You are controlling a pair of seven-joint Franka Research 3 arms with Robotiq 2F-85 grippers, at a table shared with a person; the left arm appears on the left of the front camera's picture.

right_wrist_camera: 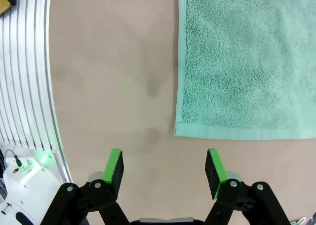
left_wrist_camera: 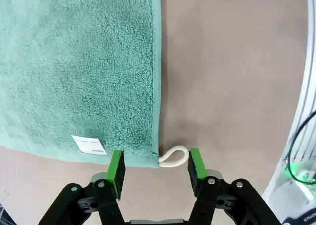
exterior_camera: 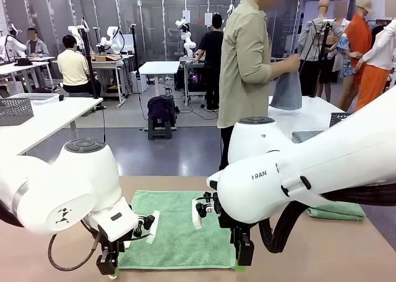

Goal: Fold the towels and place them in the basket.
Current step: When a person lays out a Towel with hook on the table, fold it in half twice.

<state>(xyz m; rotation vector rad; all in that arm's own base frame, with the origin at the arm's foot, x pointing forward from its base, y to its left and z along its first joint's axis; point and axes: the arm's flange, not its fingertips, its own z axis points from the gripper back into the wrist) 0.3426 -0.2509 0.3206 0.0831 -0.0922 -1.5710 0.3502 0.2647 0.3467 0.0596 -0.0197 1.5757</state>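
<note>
Towel point(exterior_camera: 179, 227) flat, brown tabletop point(exterior_camera: 346, 252), white tables point(exterior_camera: 43, 118) behind

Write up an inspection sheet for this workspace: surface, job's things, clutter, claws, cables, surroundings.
Surface: brown table top, a few faint marks.
Job's things: one mint-green towel spread flat, with a white loop at one near corner; a second green towel lies folded at the right.
Clutter: nothing seen.
Claws: left claw open, pads either side of the loop corner; right claw open, just short of the other near corner, not touching it.
Cables: black cable loops under the left arm; black hose under the right arm.
Surroundings: person at the far side holding a grey-blue cloth; white tables behind.
</note>
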